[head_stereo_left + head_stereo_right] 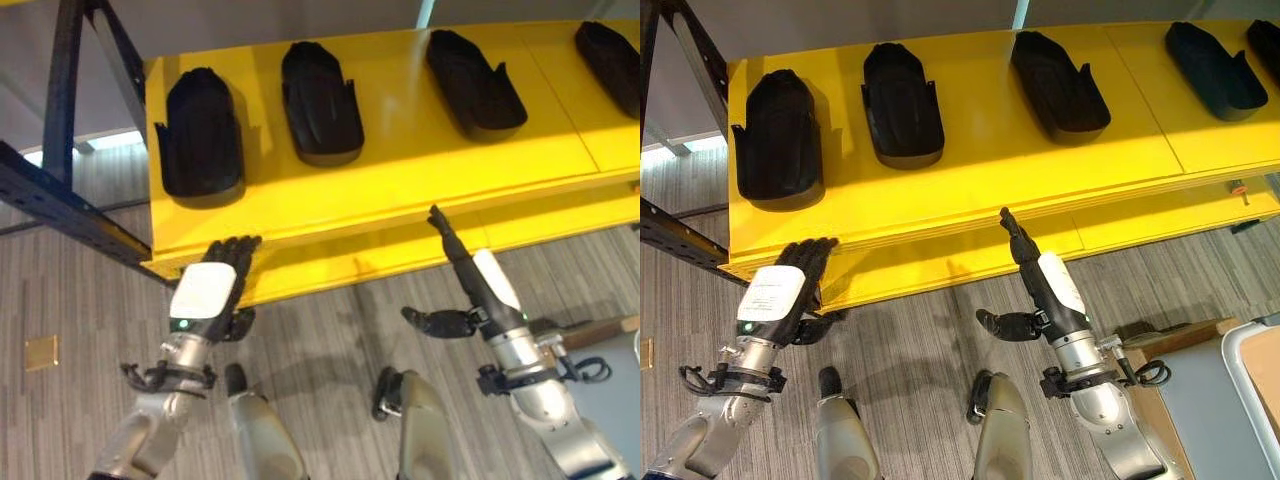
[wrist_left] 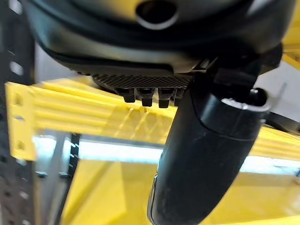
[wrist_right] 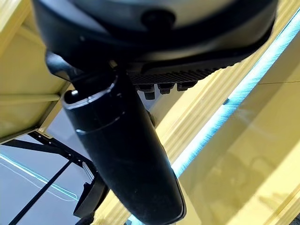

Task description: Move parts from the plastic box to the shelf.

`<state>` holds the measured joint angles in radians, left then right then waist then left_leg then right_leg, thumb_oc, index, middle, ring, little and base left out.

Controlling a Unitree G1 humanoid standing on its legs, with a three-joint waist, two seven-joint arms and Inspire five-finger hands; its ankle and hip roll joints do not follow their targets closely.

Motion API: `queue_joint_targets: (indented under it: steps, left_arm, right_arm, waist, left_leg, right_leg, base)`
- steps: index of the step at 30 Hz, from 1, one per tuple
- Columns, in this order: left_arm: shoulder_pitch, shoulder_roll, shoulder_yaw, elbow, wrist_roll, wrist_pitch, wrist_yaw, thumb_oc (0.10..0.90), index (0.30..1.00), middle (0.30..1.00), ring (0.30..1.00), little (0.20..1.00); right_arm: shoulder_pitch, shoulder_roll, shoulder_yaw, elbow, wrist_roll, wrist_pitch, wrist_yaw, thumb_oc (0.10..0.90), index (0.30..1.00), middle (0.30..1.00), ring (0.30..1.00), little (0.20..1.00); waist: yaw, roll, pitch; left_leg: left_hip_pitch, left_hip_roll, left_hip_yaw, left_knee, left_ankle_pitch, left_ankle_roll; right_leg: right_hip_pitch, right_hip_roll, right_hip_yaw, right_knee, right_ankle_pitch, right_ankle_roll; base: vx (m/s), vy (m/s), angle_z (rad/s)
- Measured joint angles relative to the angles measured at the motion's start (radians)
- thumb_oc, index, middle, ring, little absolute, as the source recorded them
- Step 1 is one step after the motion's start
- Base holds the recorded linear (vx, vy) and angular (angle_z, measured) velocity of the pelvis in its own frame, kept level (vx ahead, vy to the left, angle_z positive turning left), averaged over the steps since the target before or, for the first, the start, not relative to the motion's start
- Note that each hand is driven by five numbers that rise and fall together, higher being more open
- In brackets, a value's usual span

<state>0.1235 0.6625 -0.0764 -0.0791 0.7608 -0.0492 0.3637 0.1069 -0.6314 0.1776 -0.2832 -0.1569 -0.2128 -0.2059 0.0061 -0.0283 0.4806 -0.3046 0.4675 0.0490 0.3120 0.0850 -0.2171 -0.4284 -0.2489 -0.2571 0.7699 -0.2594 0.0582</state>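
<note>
Several black moulded parts lie in a row on the yellow shelf (image 1: 400, 165), among them one at the left end (image 1: 200, 135), one beside it (image 1: 320, 95) and one further right (image 1: 475, 80). My left hand (image 1: 203, 290) is raised below the shelf's front edge near its left corner, fingers straight and just short of the yellow lip, holding nothing. My right hand (image 1: 485, 275) points up at the front edge under the middle of the shelf, fingers straight, thumb spread to the side, empty. In the wrist views the left thumb (image 2: 206, 154) and right thumb (image 3: 122, 154) stand free before yellow beams.
A dark blue rack beam (image 1: 60, 210) runs diagonally at the left of the shelf. A lower yellow level (image 1: 1160, 225) sits under the top board. At the lower right stand a grey box with a pale rim (image 1: 1240, 385) and a brown board (image 1: 1170, 335). Striped floor lies below.
</note>
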Motion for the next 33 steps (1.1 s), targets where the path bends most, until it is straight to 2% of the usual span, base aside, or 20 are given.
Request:
queue_joint_targets:
  steps: [6, 9, 15, 25, 33]
  left_arm:
    - [0.029, -0.001, 0.076, -0.006, 0.000, 0.005, 0.091, 0.900, 1.000, 1.000, 1.000, 1.000]
    - [0.045, -0.001, 0.087, -0.023, 0.000, 0.005, 0.128, 0.900, 1.000, 1.000, 1.000, 1.000]
    - [0.055, -0.001, 0.086, -0.023, 0.000, 0.007, 0.131, 0.900, 1.000, 1.000, 1.000, 1.000]
    - [0.035, -0.001, 0.054, 0.013, 0.004, 0.008, 0.128, 0.900, 1.000, 1.000, 1.000, 1.000]
    - [-0.074, -0.018, -0.038, 0.171, 0.038, 0.050, 0.130, 0.900, 1.000, 1.000, 1.000, 1.000]
  right_arm:
    - [0.000, -0.001, 0.000, 0.000, 0.000, -0.001, -0.014, 0.900, 1.000, 1.000, 1.000, 1.000]
    - [0.001, -0.001, 0.000, 0.000, 0.000, -0.005, -0.022, 0.900, 1.000, 1.000, 1.000, 1.000]
    - [0.001, -0.001, 0.000, 0.000, 0.000, -0.011, -0.023, 0.900, 1.000, 1.000, 1.000, 1.000]
    - [0.001, 0.000, 0.000, 0.000, 0.000, -0.011, -0.023, 0.900, 1.000, 1.000, 1.000, 1.000]
    - [-0.005, 0.001, 0.005, 0.000, 0.000, -0.011, -0.026, 0.900, 1.000, 1.000, 1.000, 1.000]
  waist:
    - [0.005, -0.001, 0.000]
    - [0.021, -0.001, 0.000]
    - [0.026, -0.008, 0.004]
    - [0.022, -0.013, 0.006]
    - [0.014, -0.013, 0.007]
  left_leg:
    - [-0.003, 0.000, -0.001, 0.000, 0.000, 0.000]
    - [-0.003, -0.001, -0.001, 0.000, 0.000, 0.000]
    - [-0.002, -0.002, -0.002, 0.001, 0.000, 0.000]
    - [-0.001, -0.002, -0.002, 0.003, 0.000, 0.000]
    - [-0.003, -0.001, -0.001, 0.015, -0.003, -0.001]
  right_leg:
    - [0.000, 0.000, -0.002, -0.001, 0.000, 0.001]
    - [0.000, -0.001, -0.004, -0.001, 0.001, 0.001]
    - [0.003, -0.002, -0.003, -0.001, -0.001, 0.002]
    - [0.003, -0.002, -0.002, 0.000, 0.001, 0.002]
    - [0.003, -0.002, 0.001, 0.000, 0.003, 0.001]
  base:
    - [0.00, 0.000, 0.00]
    - [0.00, 0.000, 0.00]
    - [0.00, 0.000, 0.00]
    - [0.00, 0.000, 0.00]
    - [0.00, 0.000, 0.00]
